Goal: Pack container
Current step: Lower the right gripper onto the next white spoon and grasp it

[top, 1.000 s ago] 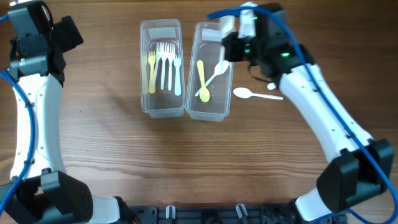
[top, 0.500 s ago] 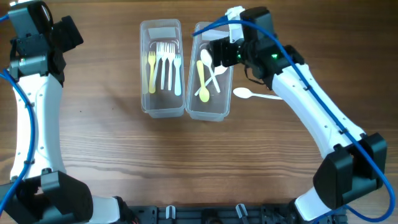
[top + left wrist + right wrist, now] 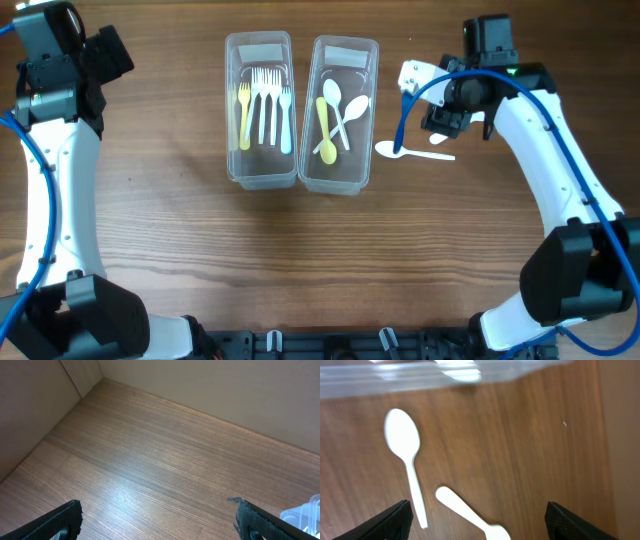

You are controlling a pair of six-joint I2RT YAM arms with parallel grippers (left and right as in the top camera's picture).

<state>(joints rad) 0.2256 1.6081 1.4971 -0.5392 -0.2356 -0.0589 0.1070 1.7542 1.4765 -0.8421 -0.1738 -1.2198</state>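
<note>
Two clear containers stand side by side at the back of the table. The left container holds a yellow fork and several white forks. In the right container lie a yellow spoon and two crossed white spoons. To its right a white spoon lies on the table, and a second white spoon lies beside it. My right gripper hangs open and empty just above those two spoons. Far to the left, my left gripper is open and empty.
The right container's edge runs along the top of the right wrist view. A corner of a container shows at the lower right of the left wrist view. A beige wall borders the table behind the left arm.
My right gripper let a white spoon go into the right container, opened, and moved right to hang over the spoons on the table. The left arm has not moved.
</note>
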